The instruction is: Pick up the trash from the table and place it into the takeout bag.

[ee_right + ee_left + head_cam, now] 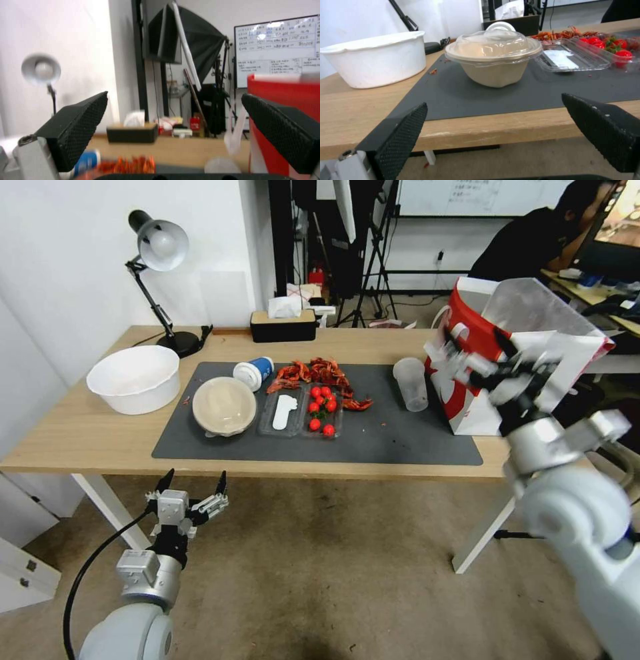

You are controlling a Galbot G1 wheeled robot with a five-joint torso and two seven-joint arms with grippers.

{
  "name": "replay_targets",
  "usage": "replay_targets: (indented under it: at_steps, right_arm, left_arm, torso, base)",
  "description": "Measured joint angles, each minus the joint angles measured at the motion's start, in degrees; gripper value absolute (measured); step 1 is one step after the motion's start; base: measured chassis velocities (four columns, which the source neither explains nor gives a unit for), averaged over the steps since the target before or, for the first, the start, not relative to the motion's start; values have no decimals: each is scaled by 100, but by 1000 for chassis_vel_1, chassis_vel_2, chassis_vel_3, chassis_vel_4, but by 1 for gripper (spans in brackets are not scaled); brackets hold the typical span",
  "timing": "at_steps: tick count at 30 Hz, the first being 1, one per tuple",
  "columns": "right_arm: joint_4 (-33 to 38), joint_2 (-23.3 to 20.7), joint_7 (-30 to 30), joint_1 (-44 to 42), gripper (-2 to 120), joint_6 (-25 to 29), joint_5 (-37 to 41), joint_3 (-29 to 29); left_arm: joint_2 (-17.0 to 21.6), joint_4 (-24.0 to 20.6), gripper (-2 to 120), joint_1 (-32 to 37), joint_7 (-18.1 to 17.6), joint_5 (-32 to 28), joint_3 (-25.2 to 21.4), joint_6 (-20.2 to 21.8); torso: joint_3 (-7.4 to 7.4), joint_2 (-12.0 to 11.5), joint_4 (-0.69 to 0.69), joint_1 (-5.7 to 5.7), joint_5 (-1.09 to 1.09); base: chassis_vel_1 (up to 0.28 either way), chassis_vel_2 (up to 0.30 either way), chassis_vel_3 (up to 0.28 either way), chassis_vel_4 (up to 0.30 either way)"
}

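On the table (80, 433), a dark grey mat (400, 440) carries a lidded beige bowl (225, 405) (493, 57), a blue white-lidded cup (253, 372) lying on its side, and a clear plastic cup (411, 383). The takeout bag (480, 413) (280, 112) stands upright at the right end, mouth open. My right gripper (477, 357) (174, 96) hovers open beside the bag's upper edge, nothing between its fingers. Below the table's front edge, my left gripper (196, 473) (493, 100) is open and empty, facing the beige bowl.
A white basin (133, 379) sits at the left end, with a desk lamp (160, 247) behind it. A black tissue box (283, 325) is at the back edge. Red crayfish shells (320, 373) and a clear tray of tomatoes (303, 410) lie mid-mat.
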Motion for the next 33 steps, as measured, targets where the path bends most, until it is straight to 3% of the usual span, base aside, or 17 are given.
replay_targets:
  at_steps: [3, 6, 14, 22, 28, 33]
  right_arm:
    - [95, 164, -119, -447, 100, 191, -659, -122]
    - [106, 193, -129, -508, 100, 214, -755, -142]
    - [165, 788, -131, -1538, 100, 632, -2153, -301]
    - [113, 1317, 344, -2576, 100, 978, -3229, -371]
    - [67, 1472, 551, -2917, 100, 1102, -3533, -408]
    - [-288, 1742, 670, -3343, 100, 1558, -3746, -566]
  left_arm:
    - [0, 4, 100, -3, 0, -2, 6, -2]
    - [2, 5, 100, -3, 1, -3, 7, -3]
    - [25, 48, 100, 1, 2, -14, 4, -62]
    - [45, 115, 100, -8, 1, -24, 17, -101]
    - [51, 136, 100, -14, 2, -25, 34, -111]
    - [82, 188, 100, -30, 2, -35, 40, -140]
  torso:
    - [0, 0, 0, 0, -1]
    - [0, 0, 0, 0, 0]
    - [0, 0, -1, 0, 2]
    - [0, 0, 0, 0, 0]
    - [0, 0, -1, 0, 0]
    - [0, 0, 0, 0, 1]
  base:
    - [0, 0, 0, 0]
    - [0, 0, 0, 0]
    - [0, 0, 0, 0]
    - [0, 0, 0, 0]
    - [0, 0, 0, 0]
    - [0, 0, 0, 0]
